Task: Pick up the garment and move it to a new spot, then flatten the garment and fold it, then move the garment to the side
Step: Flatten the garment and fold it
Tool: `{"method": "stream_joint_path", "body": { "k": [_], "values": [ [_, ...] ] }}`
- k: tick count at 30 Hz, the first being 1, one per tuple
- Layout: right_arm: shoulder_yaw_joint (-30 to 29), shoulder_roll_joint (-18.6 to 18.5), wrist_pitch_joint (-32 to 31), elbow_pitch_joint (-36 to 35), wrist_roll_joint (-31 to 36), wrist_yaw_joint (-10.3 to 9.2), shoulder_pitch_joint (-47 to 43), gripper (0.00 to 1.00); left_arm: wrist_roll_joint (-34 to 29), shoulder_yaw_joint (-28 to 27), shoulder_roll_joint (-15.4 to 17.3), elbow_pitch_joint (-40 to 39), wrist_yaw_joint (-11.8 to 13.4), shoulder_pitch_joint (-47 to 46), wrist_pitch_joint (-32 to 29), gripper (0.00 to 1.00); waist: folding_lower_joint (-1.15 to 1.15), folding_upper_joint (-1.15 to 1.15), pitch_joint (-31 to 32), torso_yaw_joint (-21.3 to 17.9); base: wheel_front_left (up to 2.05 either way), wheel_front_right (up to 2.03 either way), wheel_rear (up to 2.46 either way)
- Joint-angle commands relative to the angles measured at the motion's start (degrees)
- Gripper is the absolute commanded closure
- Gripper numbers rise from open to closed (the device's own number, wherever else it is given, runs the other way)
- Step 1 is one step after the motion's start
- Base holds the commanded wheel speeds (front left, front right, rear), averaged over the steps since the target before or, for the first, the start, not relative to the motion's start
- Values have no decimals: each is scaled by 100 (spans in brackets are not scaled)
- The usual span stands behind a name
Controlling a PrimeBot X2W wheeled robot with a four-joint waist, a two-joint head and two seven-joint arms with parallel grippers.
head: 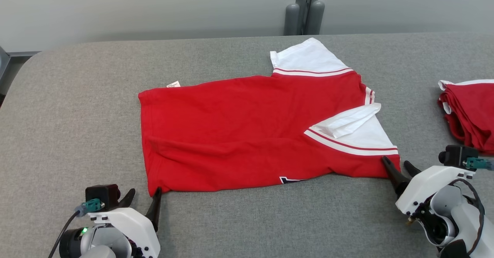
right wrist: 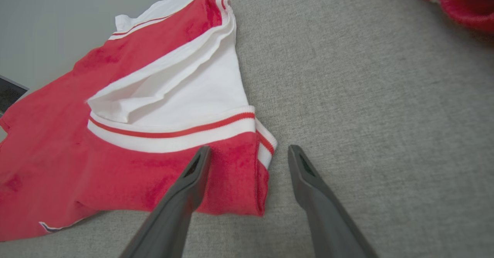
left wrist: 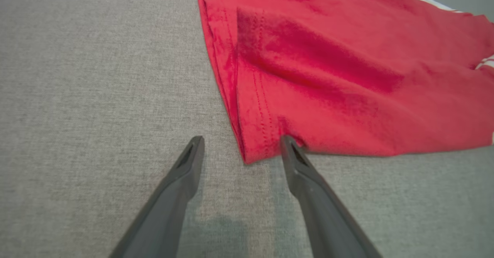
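A red garment [head: 247, 130] with white sleeves and red-striped white trim lies spread on the grey table [head: 77, 107], folded once along its length. My left gripper [head: 144, 196] is open at the garment's near-left hem corner [left wrist: 252, 150], which sits between the two fingers. My right gripper [head: 397, 167] is open at the near-right corner [right wrist: 247, 180], one finger over the red cloth, the other on bare table. Neither pair of fingers pinches the cloth.
A pile of folded red and white garments [head: 469, 109] lies at the table's right edge. A grey post [head: 305, 7] stands behind the table's far edge. Bare grey table surrounds the garment on the left and near sides.
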State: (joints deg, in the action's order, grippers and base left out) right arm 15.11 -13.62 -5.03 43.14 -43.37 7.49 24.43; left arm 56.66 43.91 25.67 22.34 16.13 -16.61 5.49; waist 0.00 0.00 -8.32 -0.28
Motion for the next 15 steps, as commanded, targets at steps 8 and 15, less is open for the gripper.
{"method": "stream_joint_path", "body": {
  "k": [8,15],
  "values": [
    [200,29,-53,119,-99,1,158,0,65,87,-222,509,-285,-294,-34,0,0,0,-12,8,0,0,0],
    [419,19,-119,153,-174,1,208,1,-7,272,-346,892,-485,-550,-288,0,0,0,1,16,0,0,0]
  ]
}}
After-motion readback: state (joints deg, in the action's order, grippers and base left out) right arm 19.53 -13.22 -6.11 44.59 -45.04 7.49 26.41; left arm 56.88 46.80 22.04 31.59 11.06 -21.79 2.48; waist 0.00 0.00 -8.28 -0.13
